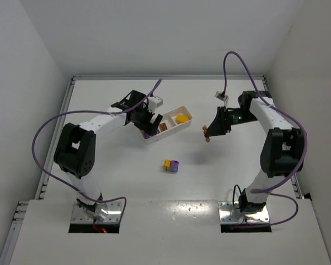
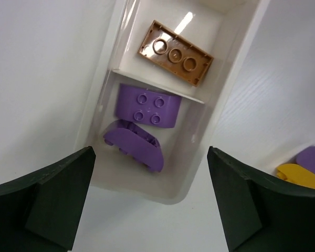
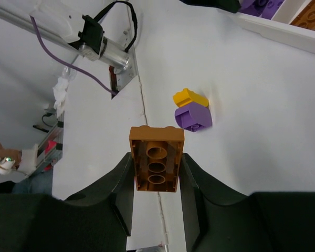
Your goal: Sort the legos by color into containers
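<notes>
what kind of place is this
Probably a robotics lab test cell: left arm and right arm bolted to a white table, plain white walls boxing it in, lego bricks and a sorting tray.

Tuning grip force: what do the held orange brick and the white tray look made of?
The orange brick: likely hard moulded plastic, satin; crisp edges, hollow tubes underneath. The white tray: probably thin glossy plastic; walls show bright glare and look slightly translucent.

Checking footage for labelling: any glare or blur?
Top external: glare on the white table by the arm bases. Left wrist: bright streak on the white plastic tray floor; fingers of the left hand sharp. Right wrist: flat orange-brown lego plate sharp.
</notes>
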